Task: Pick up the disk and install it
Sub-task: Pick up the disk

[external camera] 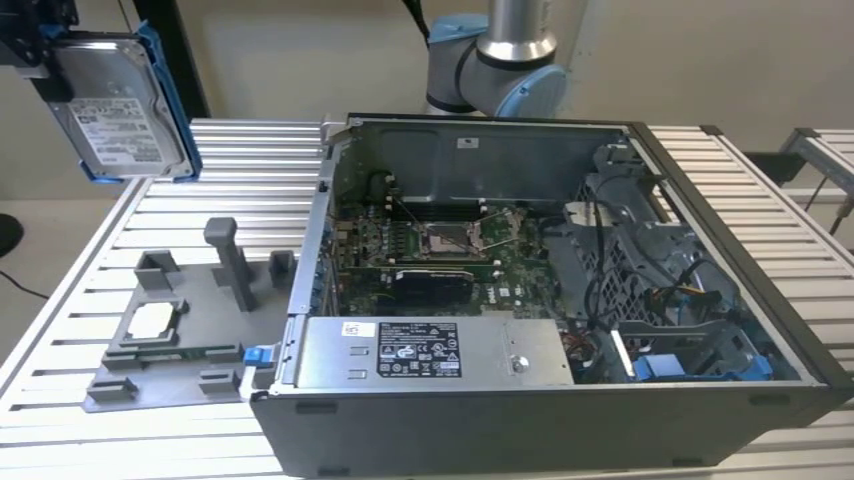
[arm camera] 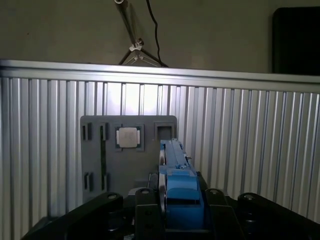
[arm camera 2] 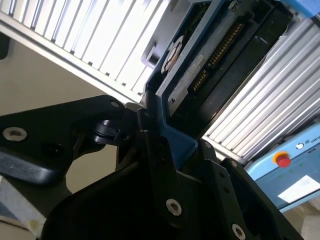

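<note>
Disk (external camera: 120,105), we recorded, hung clamped between the gripper's (arm camera: 180,200) jaws, long axis near upright, label facing the exterior camera.

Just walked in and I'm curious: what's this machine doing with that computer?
The robot arm's tool is clamped on the disk, a hard drive in a blue bracket, holding it in the air over the slatted table at the exterior view's left. The open computer case lies on the table; the disk is not installed yet.

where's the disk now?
Exterior view's top left: the disk, held aloft in the tool, up and left of the grey fixture tray and the open computer case.
</note>
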